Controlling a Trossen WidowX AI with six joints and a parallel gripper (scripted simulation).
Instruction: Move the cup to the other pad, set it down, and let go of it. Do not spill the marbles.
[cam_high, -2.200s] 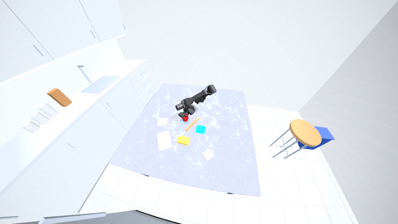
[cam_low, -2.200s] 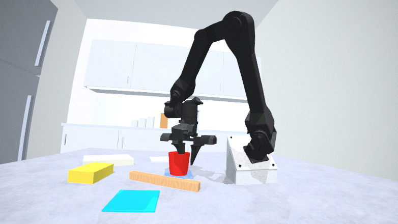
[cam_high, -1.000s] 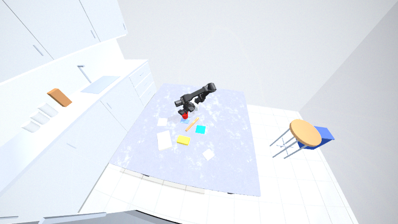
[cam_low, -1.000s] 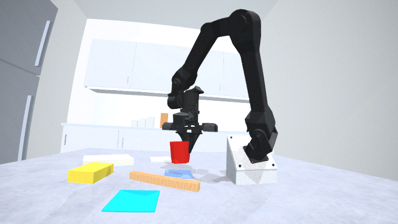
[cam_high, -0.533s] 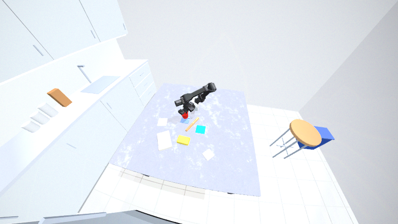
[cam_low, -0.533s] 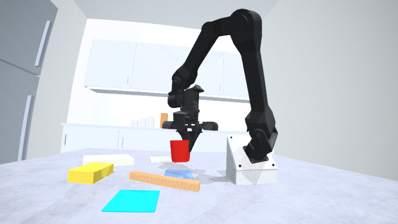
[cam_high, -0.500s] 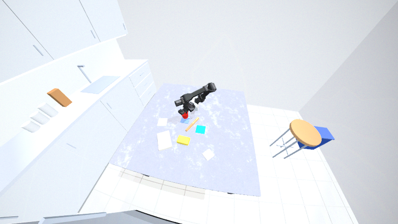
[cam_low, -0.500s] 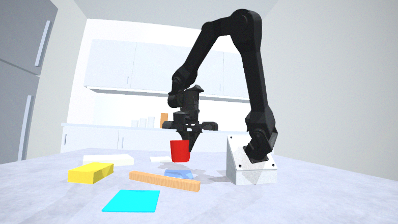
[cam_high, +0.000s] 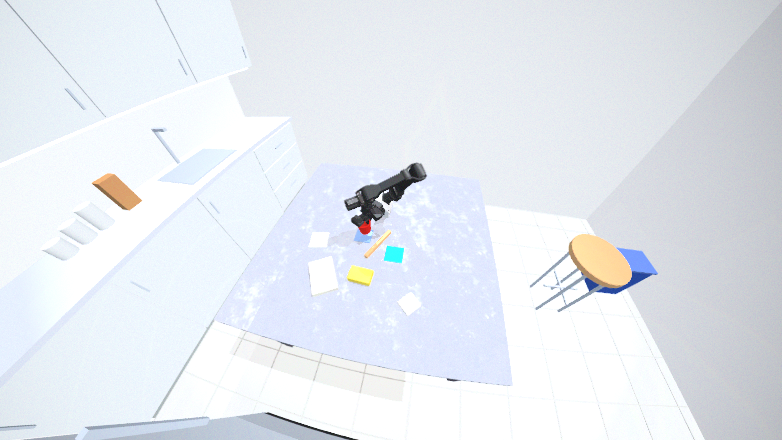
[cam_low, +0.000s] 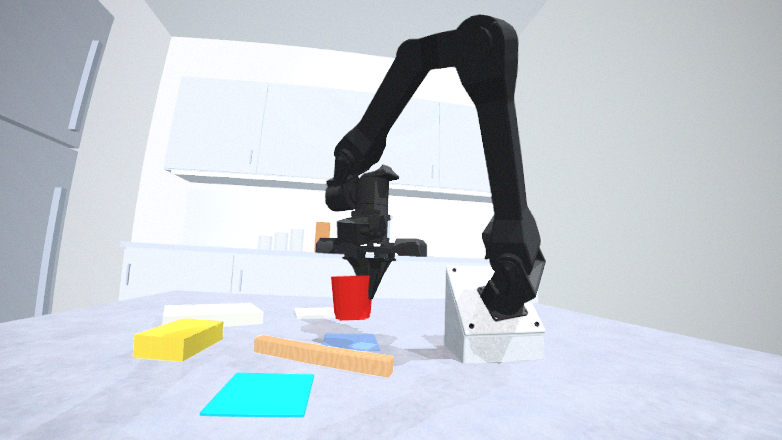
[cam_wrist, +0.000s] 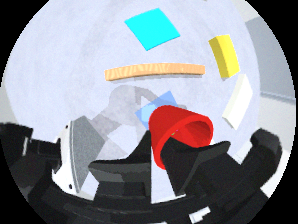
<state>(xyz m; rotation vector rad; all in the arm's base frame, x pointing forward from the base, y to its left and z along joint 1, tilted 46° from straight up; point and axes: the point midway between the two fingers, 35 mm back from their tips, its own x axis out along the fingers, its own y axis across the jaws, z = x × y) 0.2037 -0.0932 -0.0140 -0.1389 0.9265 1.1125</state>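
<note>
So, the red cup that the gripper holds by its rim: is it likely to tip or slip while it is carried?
The red cup hangs above the blue pad, pinched at one rim side by the gripper, so it may swing or tilt. Its walls look smooth, so slipping seems possible. It looks rigid.

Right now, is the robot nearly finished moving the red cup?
Not yet. Done: the claw is shut on the rim of the red cup and the cup hangs upright above the blue pad, off the table. In hand: carrying it. Left: pass over the wooden bar to the cyan pad, set the cup down and let go. I cannot see the marbles inside.
</note>
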